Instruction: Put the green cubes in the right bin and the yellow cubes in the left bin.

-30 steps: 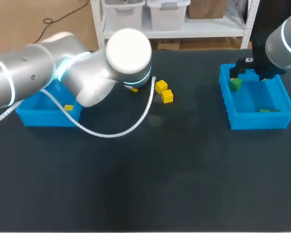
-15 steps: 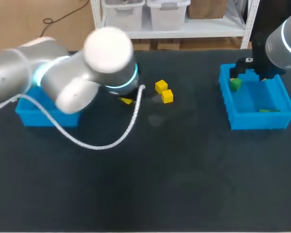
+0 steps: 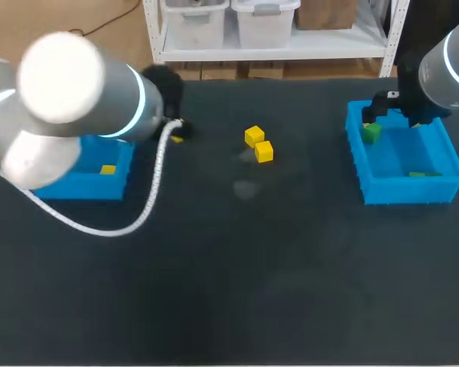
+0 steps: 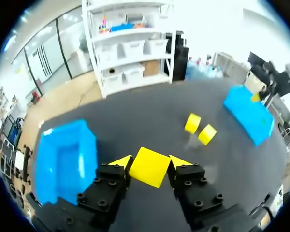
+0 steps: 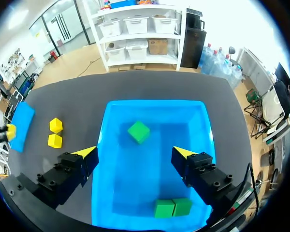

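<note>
Left tool [image 4: 150,162], clamped on yellow cube [image 4: 149,167], swung from bench [image 3: 245,252] centre toward left bin [image 4: 89,145]; drop likely next. Right tool [image 5: 135,152] unmoved, fingers spread over right bin [image 5: 104,145]. Two loose yellow cubes [image 3: 264,151] remain.

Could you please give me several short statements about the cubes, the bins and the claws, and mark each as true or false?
The left claw is shut on a yellow cube. True.
The right bin holds only one green cube. False: three green cubes lie in it.
Two loose yellow cubes lie on the table. True.
The right claw grips a green cube. False: it is open above the right bin.
</note>
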